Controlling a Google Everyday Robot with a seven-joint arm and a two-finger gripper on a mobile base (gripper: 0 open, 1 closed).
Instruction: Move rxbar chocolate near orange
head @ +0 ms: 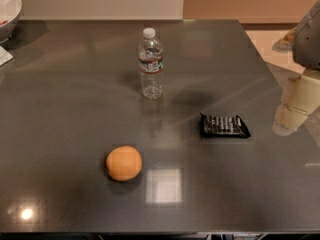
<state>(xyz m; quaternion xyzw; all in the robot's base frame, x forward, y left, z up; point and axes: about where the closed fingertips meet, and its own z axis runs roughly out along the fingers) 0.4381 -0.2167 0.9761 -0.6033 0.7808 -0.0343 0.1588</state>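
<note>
The rxbar chocolate (224, 126), a flat black wrapper with white lettering, lies on the dark grey table (65, 114) right of centre. The orange (123, 163) sits on the table to the front left of it, well apart from the bar. My gripper (286, 125) hangs at the right edge of the view, just right of the bar and above the table's right side, holding nothing that I can see.
A clear water bottle (150, 64) stands upright behind the bar and the orange, near the table's middle. A white bowl (7, 9) sits at the far left corner. The table's right edge runs close under my arm.
</note>
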